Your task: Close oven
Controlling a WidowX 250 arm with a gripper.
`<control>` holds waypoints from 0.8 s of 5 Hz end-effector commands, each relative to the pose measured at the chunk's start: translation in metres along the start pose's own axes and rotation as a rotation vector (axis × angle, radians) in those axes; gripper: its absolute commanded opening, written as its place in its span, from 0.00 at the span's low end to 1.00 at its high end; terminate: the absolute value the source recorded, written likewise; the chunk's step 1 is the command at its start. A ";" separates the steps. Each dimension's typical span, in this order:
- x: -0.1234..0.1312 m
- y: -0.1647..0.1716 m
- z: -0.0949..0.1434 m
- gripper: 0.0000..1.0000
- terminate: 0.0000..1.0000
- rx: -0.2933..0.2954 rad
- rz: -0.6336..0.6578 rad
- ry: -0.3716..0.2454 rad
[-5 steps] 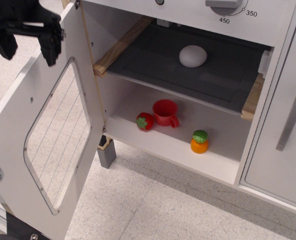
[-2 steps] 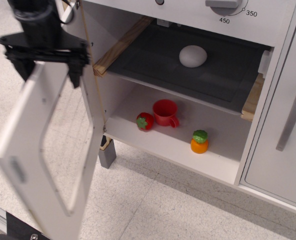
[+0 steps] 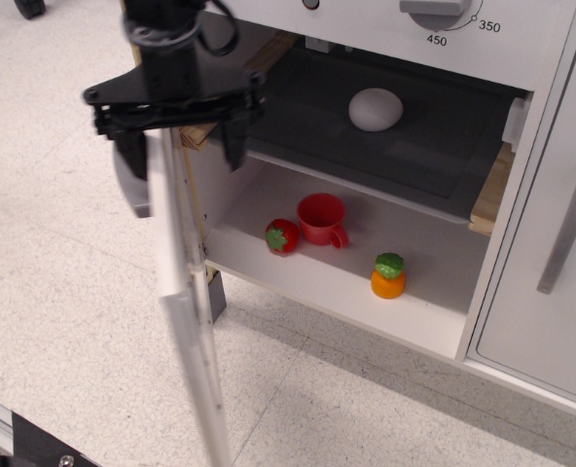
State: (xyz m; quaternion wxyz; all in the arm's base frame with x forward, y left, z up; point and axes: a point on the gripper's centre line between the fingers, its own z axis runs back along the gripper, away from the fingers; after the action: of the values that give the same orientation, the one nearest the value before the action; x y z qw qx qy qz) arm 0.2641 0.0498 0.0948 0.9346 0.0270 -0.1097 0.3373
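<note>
The white toy oven (image 3: 366, 282) stands open, its dark grey shelf (image 3: 385, 146) resting on wooden rails (image 3: 487, 199). The oven door (image 3: 186, 302) now stands edge-on to the camera, about half swung in, hinged at the left side. My black gripper (image 3: 179, 146) is open and straddles the door's top edge, one finger (image 3: 130, 156) outside and the other finger (image 3: 234, 146) inside. The curved grey handle (image 3: 132, 190) shows on the door's outer face.
A white egg (image 3: 376, 109) lies on the shelf. A red cup (image 3: 322, 219), a strawberry (image 3: 281, 236) and an orange toy (image 3: 388, 275) sit on the oven floor. A white cabinet door with a metal bar handle (image 3: 568, 229) is at right. Knob (image 3: 442, 8) above.
The gripper moved right and pushed the door from wide open to edge-on, roughly half closed. The window face is no longer visible.
</note>
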 end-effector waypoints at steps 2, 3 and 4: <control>0.007 -0.078 0.005 1.00 0.00 -0.089 0.135 -0.004; 0.013 -0.095 0.009 1.00 0.00 -0.106 0.183 -0.014; 0.021 -0.109 0.017 1.00 0.00 -0.119 0.209 -0.026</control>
State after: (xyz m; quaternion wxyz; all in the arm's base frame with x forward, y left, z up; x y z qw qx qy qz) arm 0.3367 -0.0245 0.1010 0.8967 -0.0244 -0.1222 0.4248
